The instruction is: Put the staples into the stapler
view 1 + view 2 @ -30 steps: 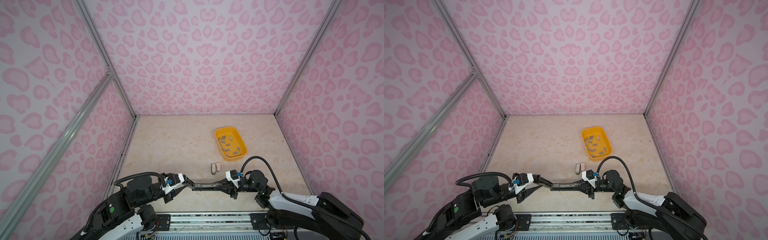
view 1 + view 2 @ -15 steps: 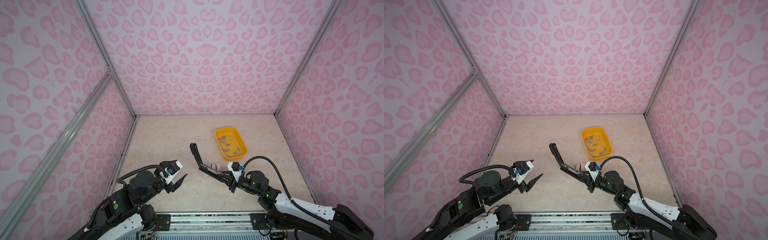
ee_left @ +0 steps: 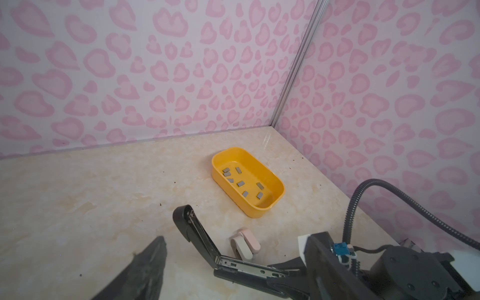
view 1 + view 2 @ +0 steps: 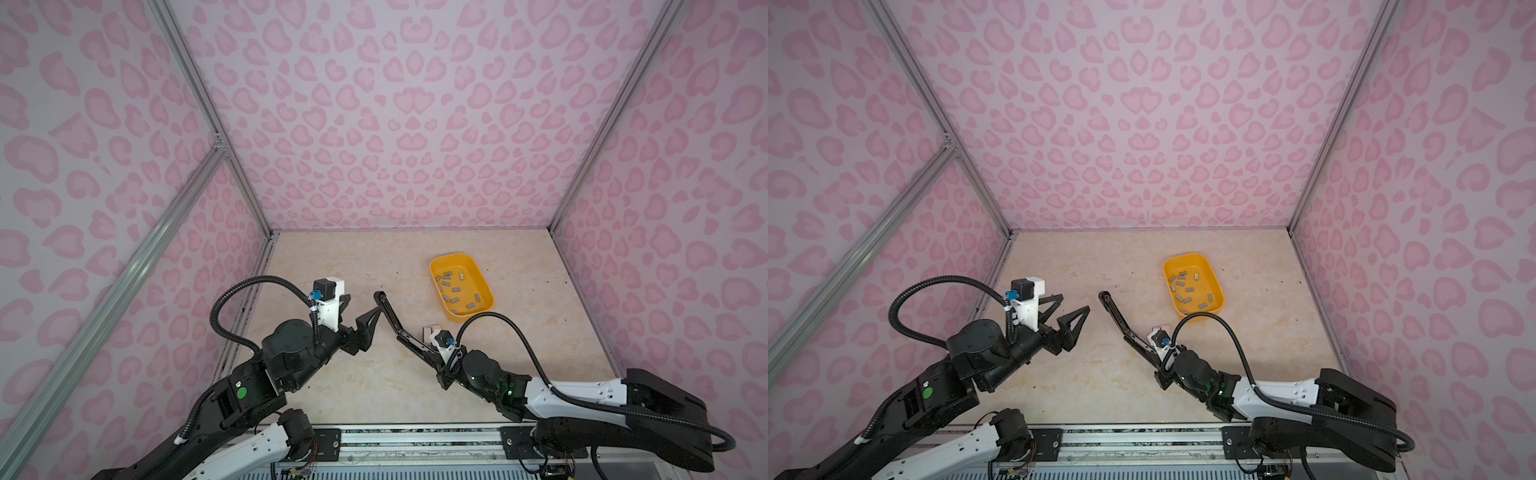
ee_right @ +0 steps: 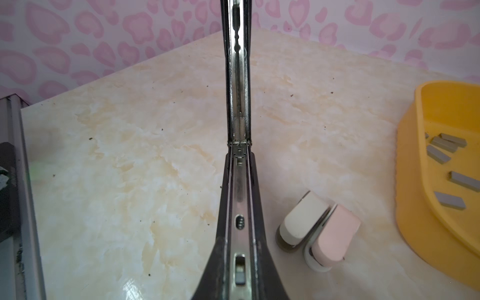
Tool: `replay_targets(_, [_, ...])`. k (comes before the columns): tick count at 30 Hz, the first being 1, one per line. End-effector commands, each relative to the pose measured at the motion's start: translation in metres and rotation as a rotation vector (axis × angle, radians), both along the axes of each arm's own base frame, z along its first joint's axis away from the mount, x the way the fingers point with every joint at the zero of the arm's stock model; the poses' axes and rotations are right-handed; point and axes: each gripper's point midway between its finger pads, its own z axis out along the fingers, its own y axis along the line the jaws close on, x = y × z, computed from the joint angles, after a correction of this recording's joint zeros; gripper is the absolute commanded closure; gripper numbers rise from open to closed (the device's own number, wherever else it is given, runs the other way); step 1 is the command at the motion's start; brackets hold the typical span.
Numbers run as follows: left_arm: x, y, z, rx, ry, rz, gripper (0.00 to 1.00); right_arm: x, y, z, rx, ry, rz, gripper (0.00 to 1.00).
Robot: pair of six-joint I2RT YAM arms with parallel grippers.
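Beige marble-look table (image 4: 332, 266), boxed in by pink blotch-print walls (image 4: 415, 124) on three sides. Left arm (image 4: 291, 353) comes in from the near left, right arm (image 4: 573, 395) from the near right and low over the table

Left gripper (image 4: 360, 305): fingers spread wide, holding nothing. In a top view the left gripper (image 4: 1074, 302) sits near the tip of the stapler's lid with a clear gap, not touching

Right gripper (image 4: 426, 353): clamped narrow on the base of the black stapler (image 4: 390, 318). In the right wrist view its dark fingers (image 5: 215, 272) flank the base on both sides. Black stapler is open, lid arm swung up from the hinge and slanting toward the left gripper, metal channel (image 5: 240, 202) of the base exposed. The base is held up off the table

Yellow tray (image 4: 469, 318): oblong, on the right half of the table, beyond the black stapler, apart from both grippers

Two small staplers, white stapler (image 3: 242, 246) and pink stapler (image 3: 250, 239), lie side by side, touching, on the table between the black stapler and the tray. In both top views they are mostly hidden behind the right wrist

Staples (image 4: 456, 289): roughly ten small grey strips scattered loose on the tray floor, all inside the tray, at mixed angles. Also seen in the left wrist view, staples (image 3: 240, 183), and at the edge of the right wrist view, staples (image 5: 439, 154)
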Motion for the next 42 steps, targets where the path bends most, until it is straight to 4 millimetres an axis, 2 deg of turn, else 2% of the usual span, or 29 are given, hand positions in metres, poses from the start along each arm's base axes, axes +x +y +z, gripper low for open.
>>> replay_targets(1, [0.009, -0.024, -0.015, -0.11, 0.052, -0.021, 0.18, 0.018, 0.002, 0.016, 0.103, -0.035, -0.129, 1.0])
replay_targets(4, [0.024, -0.022, -0.05, -0.029, 0.097, 0.067, 0.19, 0.013, 0.006, 0.007, 0.08, -0.047, -0.146, 1.0])
replay_targets(7, [0.029, -0.021, -0.068, -0.011, 0.111, 0.095, 0.15, 0.015, 0.007, 0.001, 0.088, -0.04, -0.171, 1.0])
replay_targets(9, [0.032, -0.018, -0.075, -0.022, 0.119, 0.126, 0.13, 0.015, 0.009, -0.005, 0.095, -0.028, -0.178, 1.0])
replay_targets(12, [0.037, -0.012, -0.084, 0.009, 0.135, 0.18, 0.05, 0.016, 0.01, -0.013, 0.103, -0.015, -0.195, 1.0])
replay_targets(18, [0.038, -0.015, -0.085, 0.018, 0.116, 0.163, 0.1, 0.011, 0.014, -0.025, 0.092, -0.014, -0.213, 1.0])
replay_targets(24, [0.039, -0.027, -0.094, 0.027, 0.111, 0.119, 0.1, 0.003, 0.013, -0.036, 0.103, -0.006, -0.234, 1.0])
replay_targets(29, [0.049, -0.033, -0.113, 0.072, 0.145, 0.154, 0.08, -0.003, 0.015, -0.05, 0.117, 0.018, -0.233, 1.0])
replay_targets(36, [0.063, -0.049, -0.14, 0.125, 0.164, 0.147, 0.07, -0.008, 0.016, -0.048, 0.117, -0.028, -0.263, 1.0])
replay_targets(42, [0.08, -0.051, -0.175, 0.137, 0.247, 0.137, 0.1, -0.009, 0.014, -0.053, 0.125, -0.016, -0.28, 1.0])
